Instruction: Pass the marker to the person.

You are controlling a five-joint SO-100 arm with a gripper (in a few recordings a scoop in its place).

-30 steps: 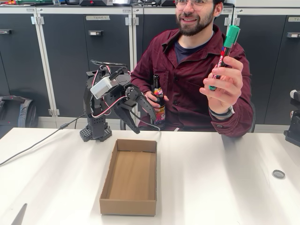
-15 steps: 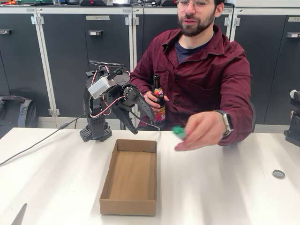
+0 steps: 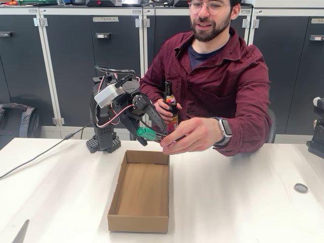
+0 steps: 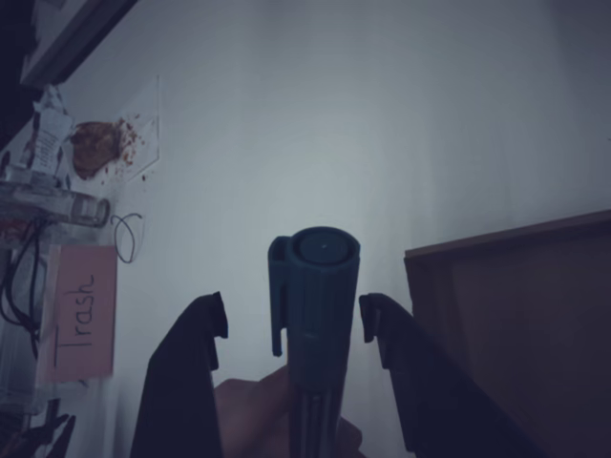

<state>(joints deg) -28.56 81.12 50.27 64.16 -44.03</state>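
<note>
Teal marker [image 4: 315,315] sits between the spread fingers of the gripper [image 4: 294,320], low centre of the wrist view, touching neither. Person's hand [image 3: 188,135] holds it mid-frame, above the cardboard box [image 3: 142,190].

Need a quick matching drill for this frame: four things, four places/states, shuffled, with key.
Things:
1. teal-green marker
2. dark glass bottle
3. open cardboard box
4. black two-finger gripper

Places/states:
A. on the white table, nothing inside
B. jaws open either side of the marker cap
C. gripped upright in the person's other hand
D. held out by a hand, cap between the fingers

Pairs: 1-D, 2-C, 3-A, 4-B
</note>
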